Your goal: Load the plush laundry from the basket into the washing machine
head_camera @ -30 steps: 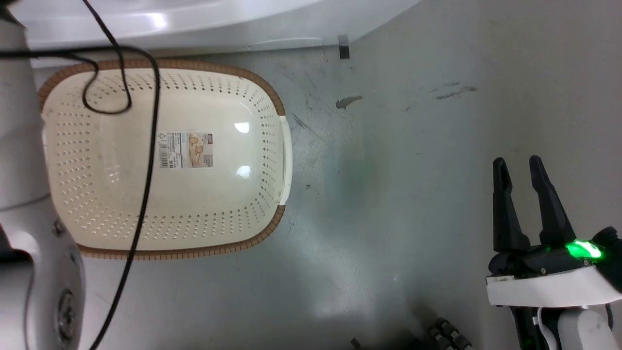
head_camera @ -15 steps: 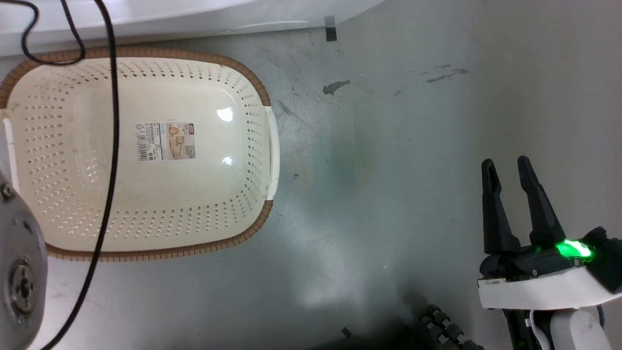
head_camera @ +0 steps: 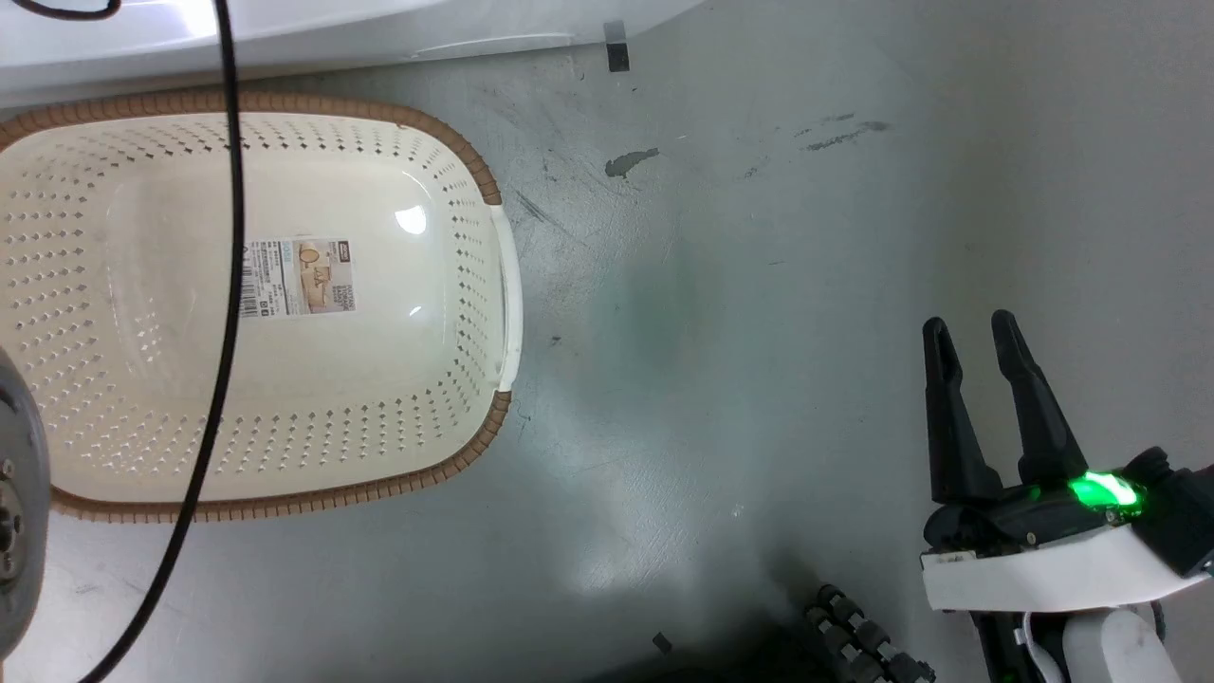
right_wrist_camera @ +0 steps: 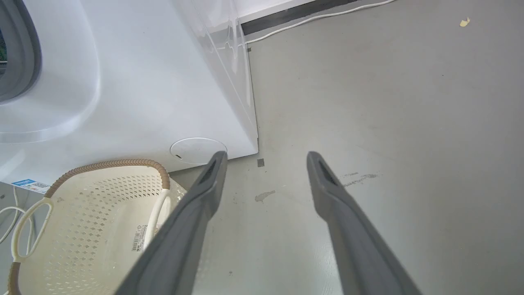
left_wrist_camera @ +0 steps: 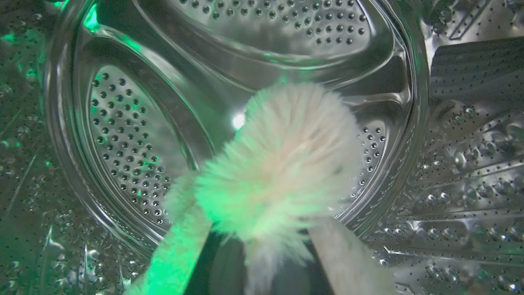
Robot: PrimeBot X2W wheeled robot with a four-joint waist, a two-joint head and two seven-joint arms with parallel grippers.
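left wrist view: gripping the plush laundry [left_wrist_camera: 286, 164] in tightly closed left jaws, well inside the perforated drum [left_wrist_camera: 131, 135] of the washing machine [right_wrist_camera: 123, 82]. best to dip toward the drum floor, part the jaws fully, then pull straight back out through the porthole [right_wrist_camera: 24, 53] to avoid snagging the shaggy fur and dragging it along. meanwhile, leave the right jaws spread wide and empty over the floor [head_camera: 759, 285], well apart from the basket [head_camera: 513, 304], bare down to its label [head_camera: 299, 277].

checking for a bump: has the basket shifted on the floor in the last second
No. The basket keeps its gap to the floor stain; the camera moved, not it.
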